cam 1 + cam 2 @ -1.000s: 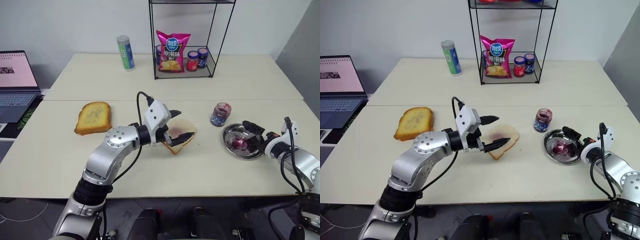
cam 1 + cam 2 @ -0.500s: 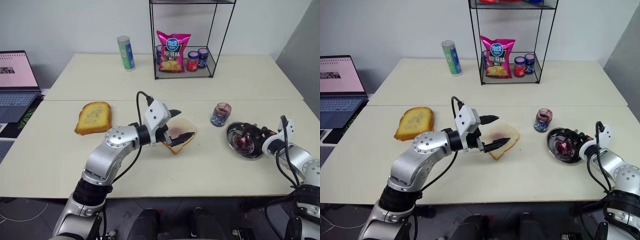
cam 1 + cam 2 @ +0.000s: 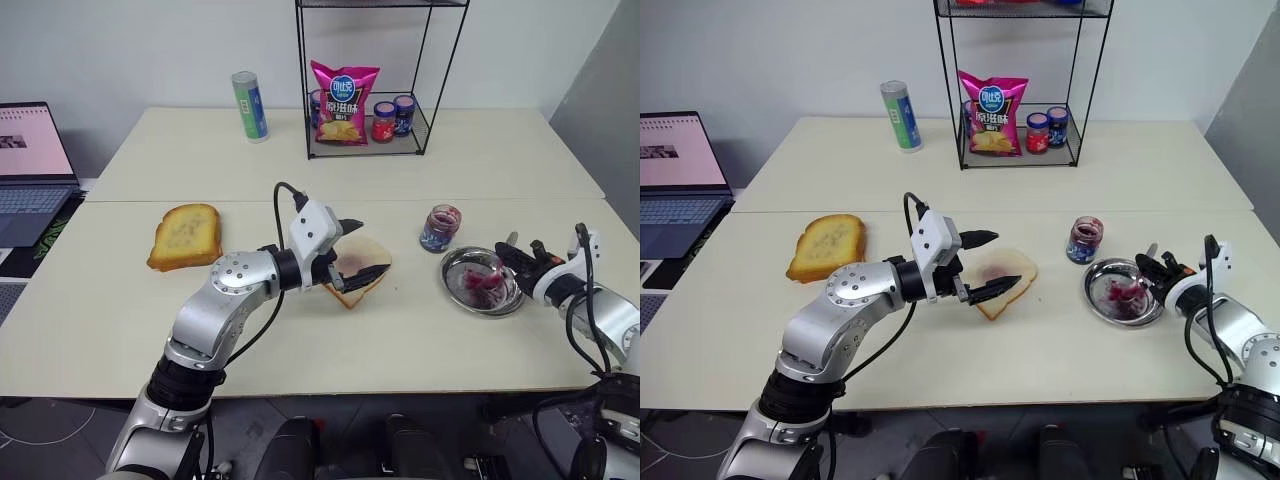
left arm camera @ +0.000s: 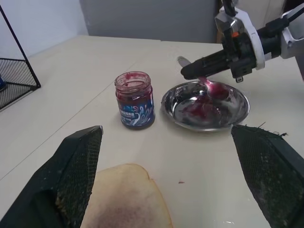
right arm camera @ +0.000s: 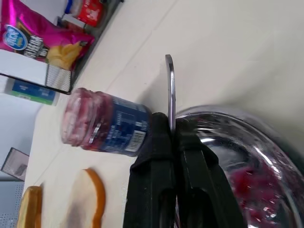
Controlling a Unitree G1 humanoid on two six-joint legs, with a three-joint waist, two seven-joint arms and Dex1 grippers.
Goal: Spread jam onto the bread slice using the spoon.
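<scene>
Jam [image 4: 205, 106] lies as a glossy red-purple smear in the steel dish [image 4: 173, 97], just below the right gripper [image 5: 171, 126], and a paler stain already marks the bread [image 3: 1002, 275]. That gripper is clamped tight on the handle of the spoon [image 5: 169, 85]; the handle tip sticks out past the fingertips, and the bowl hangs over the dish, coated red. The left gripper [image 3: 995, 262] stands spread wide well above the bread, touching nothing that I can see. The jam jar [image 3: 440, 228] sits between the two grippers, nearer the right one.

The jam looks sticky and lumpy, so it should cling to the spoon yet could drip if the bowl tips. The spoon is stiff, thin and smooth, and likely to swivel in a pinch; a hold at mid-handle seems best. The bread is soft and light, so it would probably slide or tear under a hard stroke. Steadying it at the crust seems wise.
</scene>
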